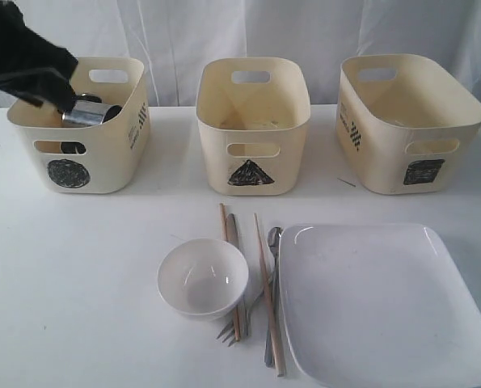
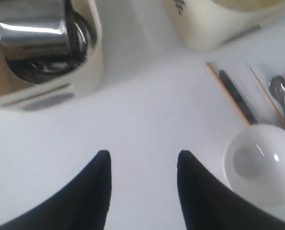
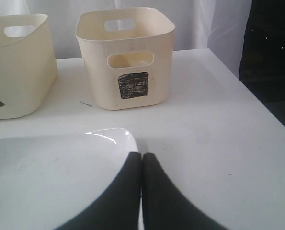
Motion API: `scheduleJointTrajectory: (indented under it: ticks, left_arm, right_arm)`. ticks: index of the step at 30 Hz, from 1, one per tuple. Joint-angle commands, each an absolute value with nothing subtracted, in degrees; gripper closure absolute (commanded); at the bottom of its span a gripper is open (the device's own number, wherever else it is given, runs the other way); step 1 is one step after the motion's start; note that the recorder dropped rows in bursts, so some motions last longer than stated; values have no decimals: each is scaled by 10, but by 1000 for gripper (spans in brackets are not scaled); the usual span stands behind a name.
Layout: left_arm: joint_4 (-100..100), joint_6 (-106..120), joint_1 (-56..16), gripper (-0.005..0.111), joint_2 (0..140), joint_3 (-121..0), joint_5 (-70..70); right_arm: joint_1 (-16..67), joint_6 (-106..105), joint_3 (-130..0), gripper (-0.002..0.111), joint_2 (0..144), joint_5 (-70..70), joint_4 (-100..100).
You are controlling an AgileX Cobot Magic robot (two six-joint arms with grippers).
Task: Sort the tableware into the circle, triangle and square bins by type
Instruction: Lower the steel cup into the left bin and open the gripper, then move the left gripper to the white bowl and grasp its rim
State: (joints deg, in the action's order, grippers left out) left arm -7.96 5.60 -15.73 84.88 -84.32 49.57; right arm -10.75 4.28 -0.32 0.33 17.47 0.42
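A steel mug [image 1: 90,113] [image 2: 37,33] lies inside the circle bin [image 1: 78,153] [image 2: 51,91]. My left gripper [image 1: 58,93] [image 2: 142,158] hangs open and empty just above that bin. The triangle bin [image 1: 252,129] stands in the middle and the square bin [image 1: 406,121] [image 3: 125,62] on the right. On the table in front lie a small white bowl [image 1: 204,276] [image 2: 259,163], chopsticks [image 1: 268,291], a knife [image 1: 234,234] [image 2: 238,98], a fork [image 1: 228,331], a spoon [image 1: 274,238] and a large square plate [image 1: 381,303] [image 3: 61,177]. My right gripper [image 3: 142,158] is shut and empty by the plate's corner.
A white curtain hangs behind the three bins. The table's right edge [image 3: 257,103] runs close to the square bin, with dark space beyond it. A tiny dark sliver [image 1: 347,183] lies on the table between the triangle and square bins.
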Motion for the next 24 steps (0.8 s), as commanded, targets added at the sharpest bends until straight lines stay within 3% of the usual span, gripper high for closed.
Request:
scheduleJointTrajectory:
  ticks: [1,11,17,24]
  left_arm:
    - [-88,55,-204,59,804,-736,461]
    - [-101,-20,-269,55,765,-554,262]
    - [-114,-63,-281,43,767,-526,205]
    - [-218,-60,-281,43,783,-515,167]
  right_arm:
    - [-104,37,0,108,0,167,5]
    - [-104,37,0,108,0,167,5]
    - [-104,37,0,108,0,167,4]
    - [-104,37,0,108,0,167,4]
